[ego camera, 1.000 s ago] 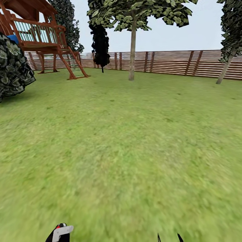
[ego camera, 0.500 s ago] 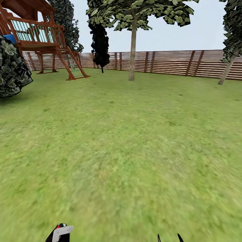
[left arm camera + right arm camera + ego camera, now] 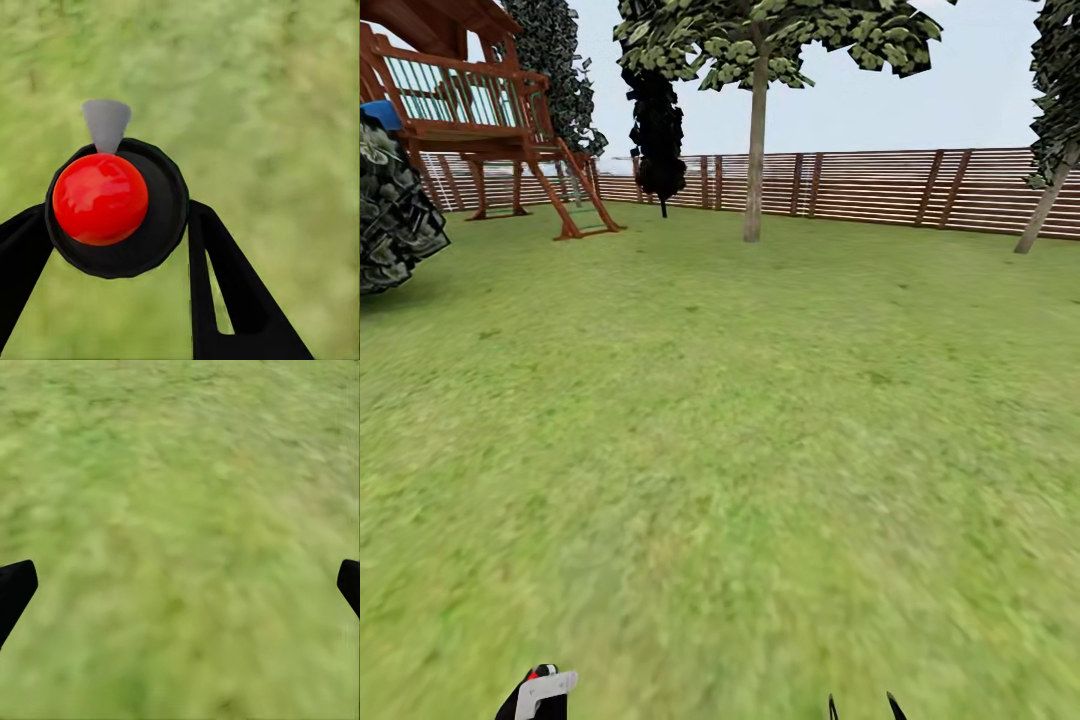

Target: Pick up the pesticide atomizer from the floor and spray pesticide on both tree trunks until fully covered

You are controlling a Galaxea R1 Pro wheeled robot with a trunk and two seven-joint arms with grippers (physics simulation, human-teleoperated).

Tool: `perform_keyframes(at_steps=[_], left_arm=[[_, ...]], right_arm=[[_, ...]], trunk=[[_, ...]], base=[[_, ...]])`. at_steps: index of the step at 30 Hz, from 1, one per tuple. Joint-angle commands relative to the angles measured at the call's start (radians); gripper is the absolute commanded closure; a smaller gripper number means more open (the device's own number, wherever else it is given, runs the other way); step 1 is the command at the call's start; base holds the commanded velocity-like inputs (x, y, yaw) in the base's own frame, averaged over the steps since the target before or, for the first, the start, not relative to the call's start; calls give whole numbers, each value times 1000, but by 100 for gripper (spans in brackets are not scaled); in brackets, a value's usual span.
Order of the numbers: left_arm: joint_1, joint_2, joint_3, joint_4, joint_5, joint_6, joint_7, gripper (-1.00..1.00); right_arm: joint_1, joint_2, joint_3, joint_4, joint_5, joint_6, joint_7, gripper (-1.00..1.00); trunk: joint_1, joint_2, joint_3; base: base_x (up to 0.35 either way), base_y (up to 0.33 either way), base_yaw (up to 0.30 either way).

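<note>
Left fingers (image 3: 187,262) gripping the atomizer (image 3: 112,202), right fingers (image 3: 180,585) spread wide, the robot is crossing lawn toward the 12 o'clock tree (image 3: 756,130); next: aim nozzle at trunk (image 3: 755,170).

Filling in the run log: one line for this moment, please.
left tool: shut on black red-capped pesticide atomizer | right tool: open | ahead: pale grey-beige tree trunk, green lawn

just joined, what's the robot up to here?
It's out on the lawn with the pesticide atomizer gripped in its left gripper; the right gripper is open and empty. Two pale-trunked trees stand ahead by the fence, one near centre, one at far right. No spray is visible on either trunk yet.
</note>
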State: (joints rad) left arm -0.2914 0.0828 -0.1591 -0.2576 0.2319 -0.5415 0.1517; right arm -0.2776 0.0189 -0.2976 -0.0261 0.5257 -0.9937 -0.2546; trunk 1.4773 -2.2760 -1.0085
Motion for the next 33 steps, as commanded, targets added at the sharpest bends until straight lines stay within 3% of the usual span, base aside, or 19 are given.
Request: perform_keyframes(at_steps=[1, 33], left_arm=[[0, 0, 1, 0, 0, 0, 0, 100], [0, 0, 1, 0, 0, 0, 0, 100]], right_arm=[[0, 0, 0, 0, 0, 0, 0, -100], [0, 0, 0, 0, 0, 0, 0, -100]], trunk=[[0, 0, 0], [0, 0, 0]], base=[[337, 0, 0], [337, 0, 0]])
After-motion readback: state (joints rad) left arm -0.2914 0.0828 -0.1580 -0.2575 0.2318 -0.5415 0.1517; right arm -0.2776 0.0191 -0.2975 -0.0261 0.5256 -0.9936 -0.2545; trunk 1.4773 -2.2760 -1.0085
